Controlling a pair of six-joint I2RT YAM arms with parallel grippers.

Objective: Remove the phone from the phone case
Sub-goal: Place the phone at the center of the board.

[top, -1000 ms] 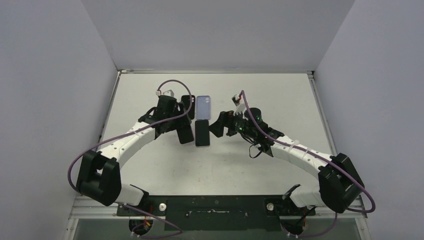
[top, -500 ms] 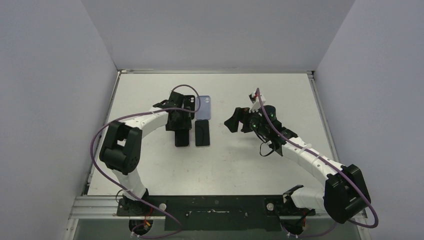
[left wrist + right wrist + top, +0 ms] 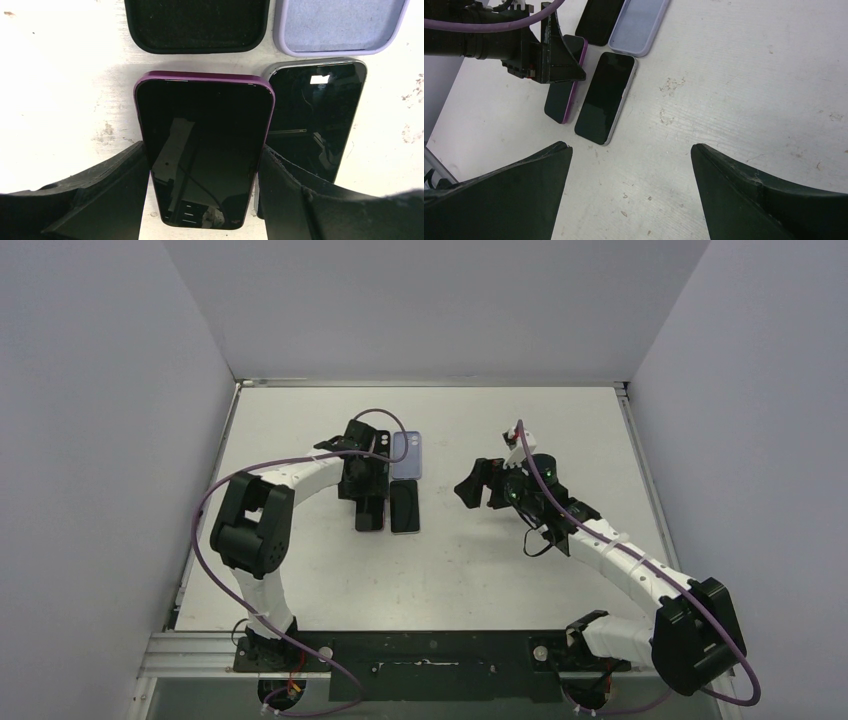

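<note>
- Two phones lie screen-up, side by side on the surface (image 3: 734, 75). One is a bare phone (image 3: 205, 110) with a purple frame. The other is a bare phone (image 3: 315, 115) just beside it on the right.
- Two empty shells sit just past them, a black case (image 3: 195, 20) and a lavender case (image 3: 340, 20), both hollow side up.
- Left gripper (image 3: 202, 150) is partly open, with its fingers against both long edges of the purple-framed phone, so it is clamped on it. The phone looks flat on the surface, but I can't tell if it is slightly lifted.
- Likely reason for the side clamp: it is setting down the phone, already out of its case.
- Right gripper (image 3: 630, 147) is spread wide with nothing in it. It hovers over bare surface, well apart from the phones and facing them, probably done with its part, having drawn back.
- The purple rim is the phone's own frame and both cases are empty, so extraction is done.
- Risk: one left gripper finger crowds the other phone's edge and could nudge it. I can't tell if they touch.
</note>
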